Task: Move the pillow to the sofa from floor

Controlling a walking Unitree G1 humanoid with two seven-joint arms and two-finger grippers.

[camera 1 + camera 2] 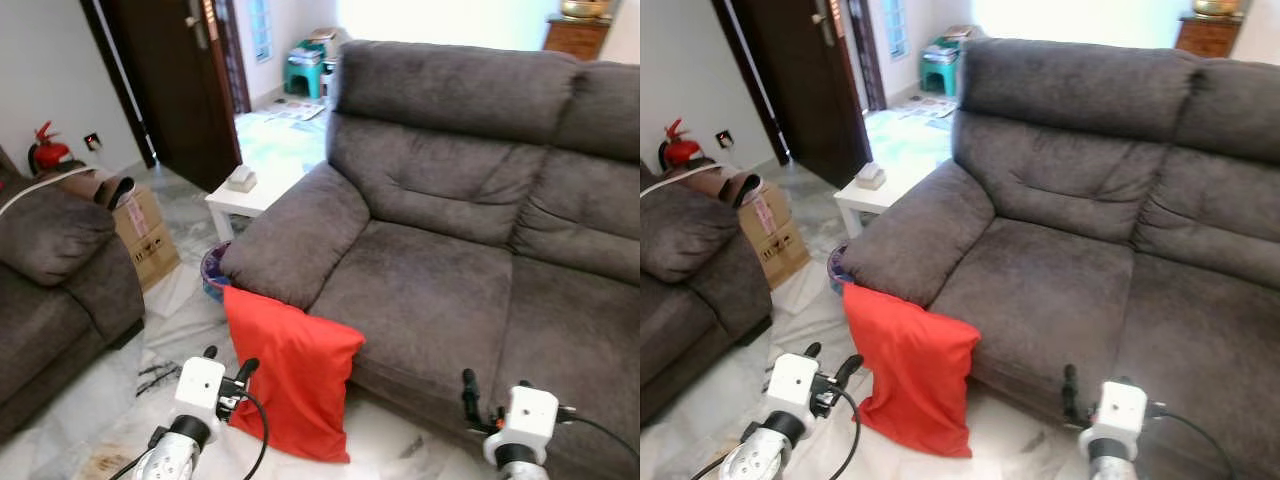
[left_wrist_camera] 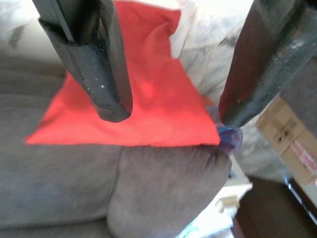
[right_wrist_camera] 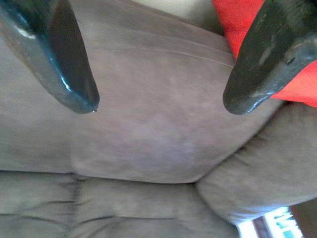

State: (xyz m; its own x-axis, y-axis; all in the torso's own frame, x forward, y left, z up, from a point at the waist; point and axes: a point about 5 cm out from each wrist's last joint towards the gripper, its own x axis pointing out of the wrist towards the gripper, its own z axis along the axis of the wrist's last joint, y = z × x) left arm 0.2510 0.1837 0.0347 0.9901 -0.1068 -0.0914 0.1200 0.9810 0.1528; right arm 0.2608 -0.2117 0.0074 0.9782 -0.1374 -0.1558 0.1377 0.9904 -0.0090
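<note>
Item 1, red pillow (image 1: 292, 372): I log it standing on the marble floor (image 1: 90, 420), leaned against the front of the grey sofa (image 1: 440, 290), its top corner resting against the front of the sofa's armrest (image 1: 295, 240). Long axis runs near upright, tilted slightly, from the armrest down to the floor. Item 2, left gripper (image 1: 228, 362): raised in front of me, its 2 black fingers spread apart with nothing between them; the pillow lies at about 2 o'clock from it, just beside its fingertips, and the left wrist view frames the red cloth between the fingers (image 2: 106, 74). Item 3, right gripper (image 3: 158, 104): also spread and empty, aimed at the sofa seat, with the pillow at about 9 o'clock from it and well apart. I judge the left arm the nearer one by a clear margin, so the pick should fall to it, closing across the pillow's left edge. Incidental stock at 10 to 11 o'clock: a white side table (image 1: 245, 195) and a cardboard box (image 1: 145, 235).
</note>
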